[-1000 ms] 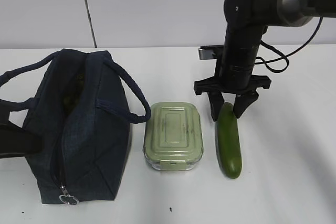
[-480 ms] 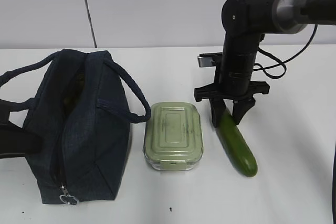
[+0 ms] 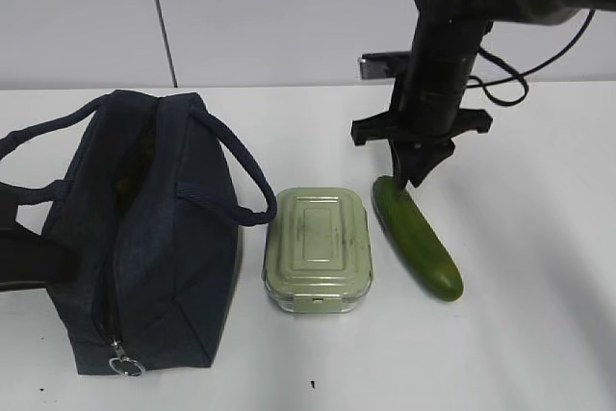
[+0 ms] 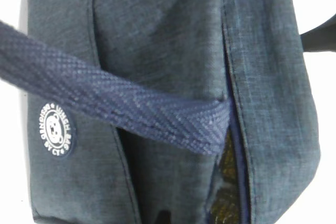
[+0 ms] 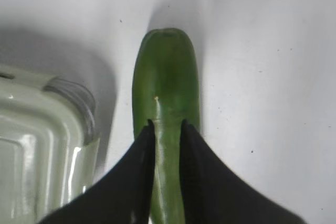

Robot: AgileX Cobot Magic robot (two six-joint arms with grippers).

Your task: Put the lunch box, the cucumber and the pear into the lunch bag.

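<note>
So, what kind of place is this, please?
Probably a lab test bench, not a kitchen: a bare white table against a plain wall, a robot arm, and only a bag, box and cucumber laid out.

Illegible round logo patch (image 4: 54, 129) on lunch bag (image 4: 168, 51)

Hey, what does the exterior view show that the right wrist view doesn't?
Only the exterior view shows the dark navy fabric lunch bag and the whole pale green ridged lunch box. The right wrist view gives a closer look at the black fingers of the right gripper nearly closed over the cucumber, with just a narrow gap. Both show the smooth dark green cucumber on the white table, beside the box.
</note>
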